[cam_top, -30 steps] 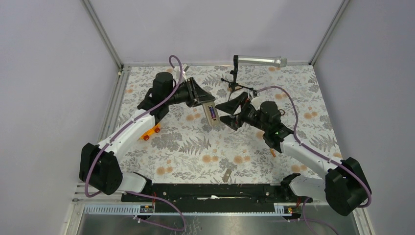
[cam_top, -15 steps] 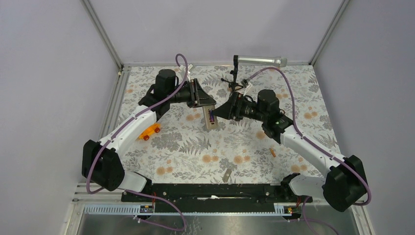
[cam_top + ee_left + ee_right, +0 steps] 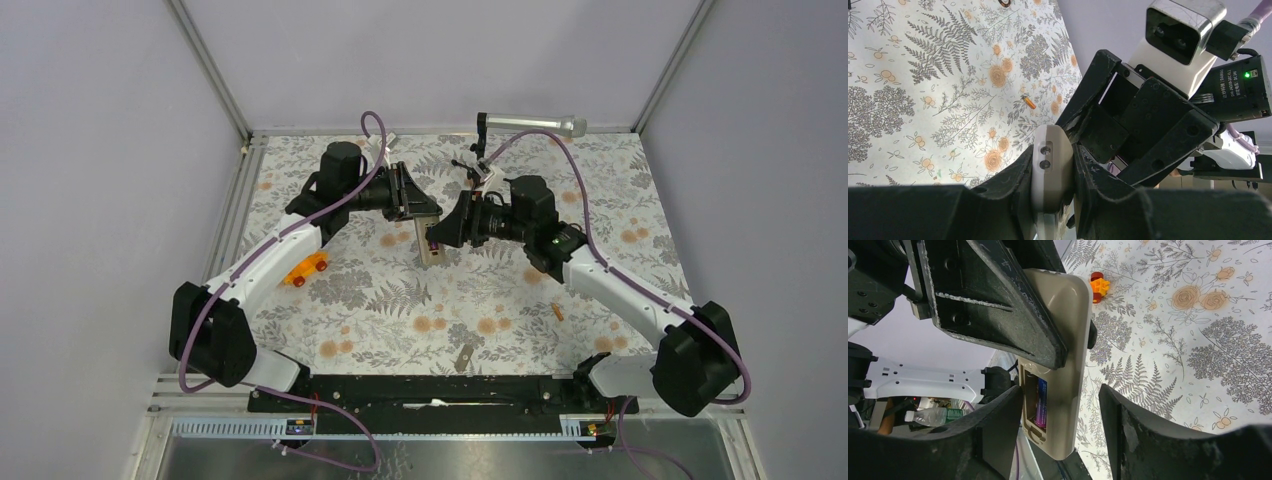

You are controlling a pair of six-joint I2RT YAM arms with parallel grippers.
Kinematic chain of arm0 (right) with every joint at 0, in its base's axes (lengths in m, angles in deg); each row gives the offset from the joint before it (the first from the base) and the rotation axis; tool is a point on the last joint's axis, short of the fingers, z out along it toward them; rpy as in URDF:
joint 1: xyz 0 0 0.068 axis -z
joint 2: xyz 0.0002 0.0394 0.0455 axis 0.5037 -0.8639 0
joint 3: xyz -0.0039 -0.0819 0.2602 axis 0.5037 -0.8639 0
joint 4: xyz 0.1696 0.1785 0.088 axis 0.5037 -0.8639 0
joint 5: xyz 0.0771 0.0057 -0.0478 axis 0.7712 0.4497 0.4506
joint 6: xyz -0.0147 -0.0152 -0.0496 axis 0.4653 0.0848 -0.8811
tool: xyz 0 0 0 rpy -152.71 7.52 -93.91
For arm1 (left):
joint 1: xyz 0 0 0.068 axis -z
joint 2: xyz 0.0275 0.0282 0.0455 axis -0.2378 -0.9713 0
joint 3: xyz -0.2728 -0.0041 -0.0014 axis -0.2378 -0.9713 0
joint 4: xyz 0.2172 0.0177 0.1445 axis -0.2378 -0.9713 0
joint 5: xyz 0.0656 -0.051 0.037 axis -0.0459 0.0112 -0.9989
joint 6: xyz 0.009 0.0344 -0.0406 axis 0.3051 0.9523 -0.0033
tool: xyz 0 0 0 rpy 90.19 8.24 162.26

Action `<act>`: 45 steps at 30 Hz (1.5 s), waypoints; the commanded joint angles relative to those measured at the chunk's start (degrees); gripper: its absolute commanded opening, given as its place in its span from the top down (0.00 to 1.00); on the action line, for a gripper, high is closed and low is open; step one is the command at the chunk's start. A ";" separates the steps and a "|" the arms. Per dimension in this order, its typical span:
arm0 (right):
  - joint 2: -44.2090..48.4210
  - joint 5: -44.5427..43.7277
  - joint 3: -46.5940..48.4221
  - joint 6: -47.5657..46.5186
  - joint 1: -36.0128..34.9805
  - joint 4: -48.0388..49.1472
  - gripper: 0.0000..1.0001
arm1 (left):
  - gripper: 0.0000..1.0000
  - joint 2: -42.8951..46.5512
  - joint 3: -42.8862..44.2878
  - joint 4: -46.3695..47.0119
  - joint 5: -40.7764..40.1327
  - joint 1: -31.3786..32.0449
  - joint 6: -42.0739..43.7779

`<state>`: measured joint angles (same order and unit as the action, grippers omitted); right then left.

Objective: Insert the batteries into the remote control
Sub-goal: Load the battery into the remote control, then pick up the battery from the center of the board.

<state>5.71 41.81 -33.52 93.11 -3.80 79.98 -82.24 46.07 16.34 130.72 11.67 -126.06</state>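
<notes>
My left gripper (image 3: 412, 203) is shut on the upper end of the remote control (image 3: 431, 247) and holds it above the table, tan back towards the right arm. In the left wrist view the remote's white edge (image 3: 1050, 170) is pinched between my fingers. The dark blue/purple battery (image 3: 1041, 401) sits in the tan recess of the remote (image 3: 1068, 340). My right gripper (image 3: 440, 232) is open, and in its wrist view (image 3: 1058, 435) its fingers stand either side of the remote's lower end without touching it. The orange battery (image 3: 558, 311) lies on the table at the right and also shows in the left wrist view (image 3: 1029, 102).
A silver microphone (image 3: 530, 124) on a black stand is at the back. An orange toy car (image 3: 306, 268) lies under the left arm and shows in the right wrist view (image 3: 1099, 286). A small tan piece (image 3: 463, 358) lies near the front edge.
My right gripper has turned and partly closed at the remote and now straddles its lower end. My left gripper has shifted slightly with the remote still held.
</notes>
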 commanded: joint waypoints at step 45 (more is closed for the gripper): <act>-1.60 -44.67 -2.49 -3.57 18.31 -54.40 0.12 | 1.00 5.94 -4.60 -6.04 -4.77 -8.36 9.26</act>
<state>2.24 1.13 -30.79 86.51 11.55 33.36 -80.08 42.12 8.34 126.04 3.76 -118.60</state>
